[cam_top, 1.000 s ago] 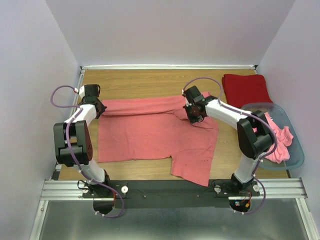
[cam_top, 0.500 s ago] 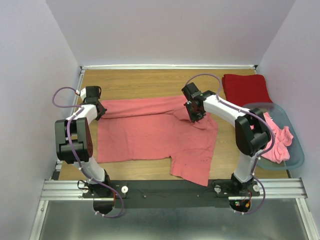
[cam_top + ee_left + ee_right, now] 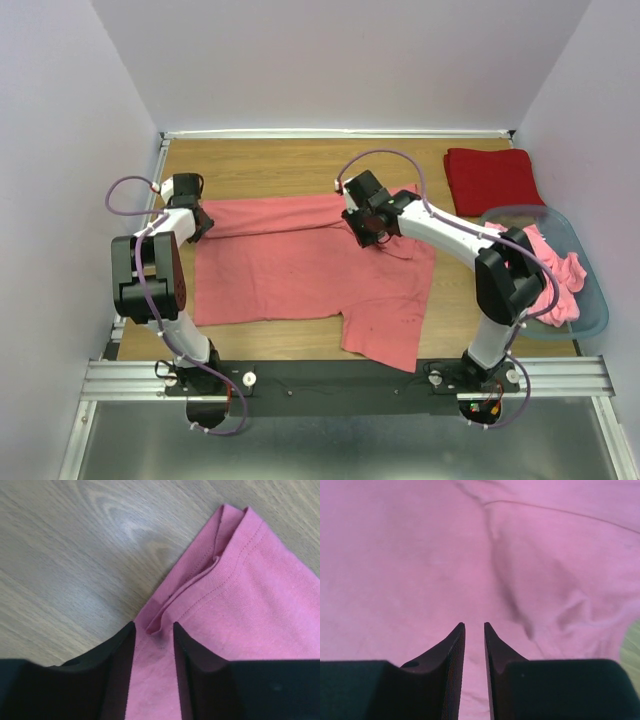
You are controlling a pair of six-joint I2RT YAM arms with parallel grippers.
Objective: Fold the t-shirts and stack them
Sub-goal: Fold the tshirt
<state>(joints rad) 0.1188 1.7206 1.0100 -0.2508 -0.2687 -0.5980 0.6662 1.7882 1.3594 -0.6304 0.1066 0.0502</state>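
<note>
Well, the salmon t-shirt (image 3: 300,270) lies spread on the table (image 3: 280,165), its far edge doubled over in a band, which I judge to be the first fold. My left gripper (image 3: 153,627) sits low at the band's left corner, jaws parted with the hem lying loose between them. The right gripper (image 3: 474,626) hovers over the shirt near its right shoulder, jaws a narrow slit apart, holding nothing. Both stand along the fold — handy for laying it straight. The red t-shirt (image 3: 490,178) lies folded far right, and more pink tees (image 3: 553,275) fill the basket (image 3: 600,310). My right arm covers the neckline, so I can't tell how it lies.
</note>
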